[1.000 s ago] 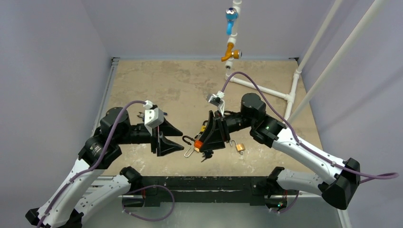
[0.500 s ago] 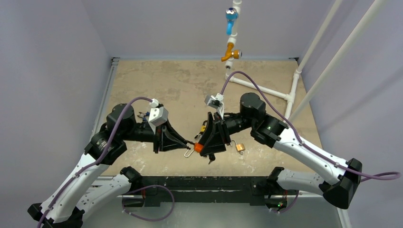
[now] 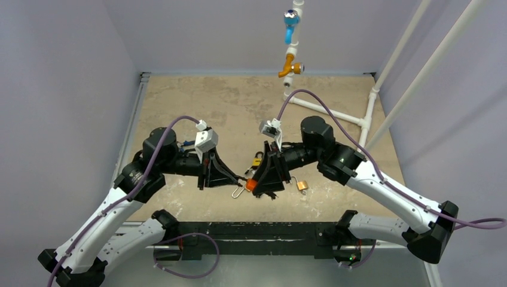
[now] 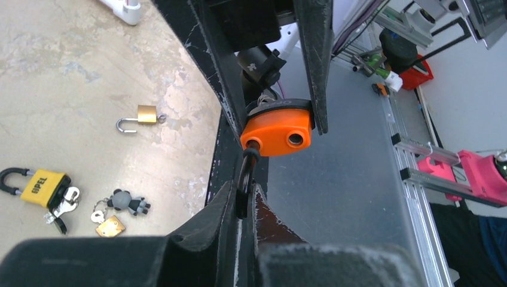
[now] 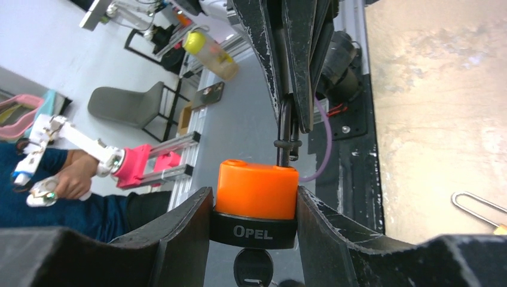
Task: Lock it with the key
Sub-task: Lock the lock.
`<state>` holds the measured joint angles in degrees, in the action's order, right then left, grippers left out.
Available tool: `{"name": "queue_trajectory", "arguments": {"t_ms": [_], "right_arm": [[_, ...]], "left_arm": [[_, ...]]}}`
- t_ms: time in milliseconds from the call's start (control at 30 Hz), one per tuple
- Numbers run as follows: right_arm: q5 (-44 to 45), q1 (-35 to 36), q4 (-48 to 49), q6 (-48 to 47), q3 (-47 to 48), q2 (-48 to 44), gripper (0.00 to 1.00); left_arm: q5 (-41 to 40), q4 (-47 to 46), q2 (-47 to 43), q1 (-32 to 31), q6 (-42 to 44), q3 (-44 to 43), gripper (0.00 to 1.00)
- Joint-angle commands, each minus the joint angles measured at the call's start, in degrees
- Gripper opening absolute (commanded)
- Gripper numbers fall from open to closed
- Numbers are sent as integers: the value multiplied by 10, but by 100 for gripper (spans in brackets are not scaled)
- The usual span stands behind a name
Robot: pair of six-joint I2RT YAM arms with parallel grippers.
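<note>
Over the near middle of the surface (image 3: pixel 197 101), the right fingers (image 3: pixel 269 173) hold an orange padlock (image 3: pixel 250 185) at their tips. The left fingers (image 3: pixel 222 171), drawn together, reach it from the left side. A small brass padlock (image 3: pixel 302 186) lies just beside the right fingers.

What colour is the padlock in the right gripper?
The padlock is orange, with a black OPEL-lettered band; clearest in the right wrist view.

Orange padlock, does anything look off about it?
Its shackle is out of place: one leg sits in the orange padlock, the other hole is empty. The left gripper pinches the shackle, the right gripper clamps the body.
</note>
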<state>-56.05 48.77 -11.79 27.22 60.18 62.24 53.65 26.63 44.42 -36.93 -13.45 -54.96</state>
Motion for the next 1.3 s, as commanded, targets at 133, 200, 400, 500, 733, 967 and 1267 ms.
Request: {"name": "queue_trajectory", "arguments": {"t_ms": [133, 200, 400, 500, 733, 967, 1267], "right_arm": [[218, 2, 115, 3, -35, -13, 58], [239, 2, 155, 15, -59, -19, 71], [302, 2, 226, 28, -117, -73, 96], [330, 1, 259, 31, -146, -113, 99], [394, -1, 293, 10, -204, -221, 99], [351, -5, 283, -16, -193, -221, 99], [294, -5, 303, -15, -174, -177, 89]], "left_arm": [[-107, -203, -40, -9, -135, 66, 0], [-120, -213, -51, -7, -140, 72, 0], [-121, -230, -56, -5, -151, 79, 0], [-120, -242, -60, -2, -158, 81, 0], [-104, -256, -56, 10, -177, 71, 0], [-88, -304, -37, 12, -239, 56, 0], [-99, -318, -43, 12, -292, 35, 0]]}}
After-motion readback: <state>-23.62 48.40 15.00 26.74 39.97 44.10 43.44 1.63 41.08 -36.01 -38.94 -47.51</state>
